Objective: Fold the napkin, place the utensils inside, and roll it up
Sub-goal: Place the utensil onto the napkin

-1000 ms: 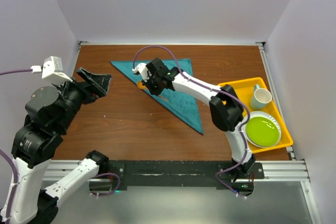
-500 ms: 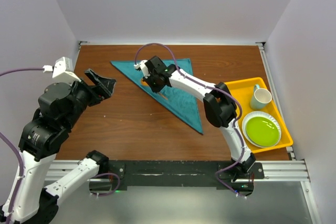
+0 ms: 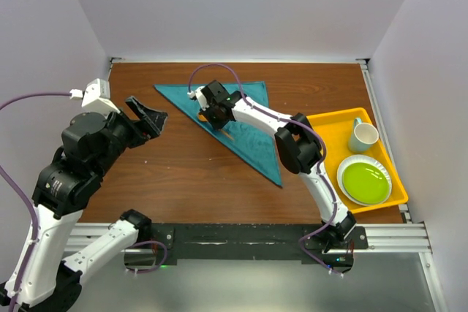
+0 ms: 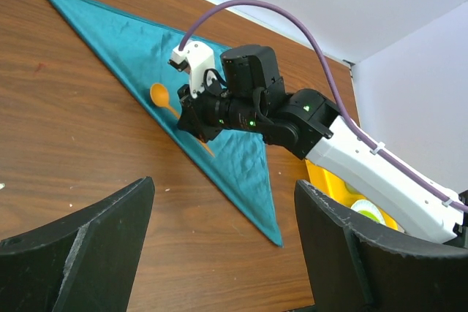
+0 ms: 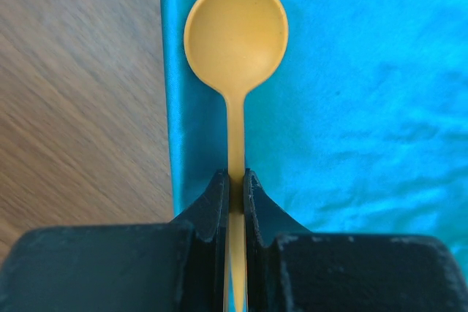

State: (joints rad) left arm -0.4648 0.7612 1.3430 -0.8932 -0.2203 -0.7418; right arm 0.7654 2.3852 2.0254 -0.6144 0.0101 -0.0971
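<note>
Brown wooden table point(image 3: 183, 173) with pale walls on three sides. I see the napkin point(image 3: 252, 137) lying flat on it, teal, folded into a triangle, with the long folded edge running diagonally and one point aimed at the near edge of the table

Orange spoon point(image 5: 235, 34) sits at that long edge, with the round bowl over the cloth just inside the fold and bare wood right beside it. I can't tell if the bowl rests on the napkin or hangs just above it

Right gripper point(image 5: 235, 180) is clamped on the thin handle. In the right wrist view both black fingers pinch it from either side, just behind the bowl. The right arm reaches across the napkin from the napkin's right side

Left gripper point(image 4: 223, 186) is spread wide with nothing between the fingers. It is held up off the table, left of the napkin and well apart from it, and its wrist camera looks across at the cloth and the right gripper

Yellow tray point(image 3: 325, 123) lies right of the napkin, near its right corner but not touching. On the tray a white plate with a green centre point(image 3: 365, 182) is at the nearer end and a pale mug point(image 3: 363, 137) just beyond it
</note>
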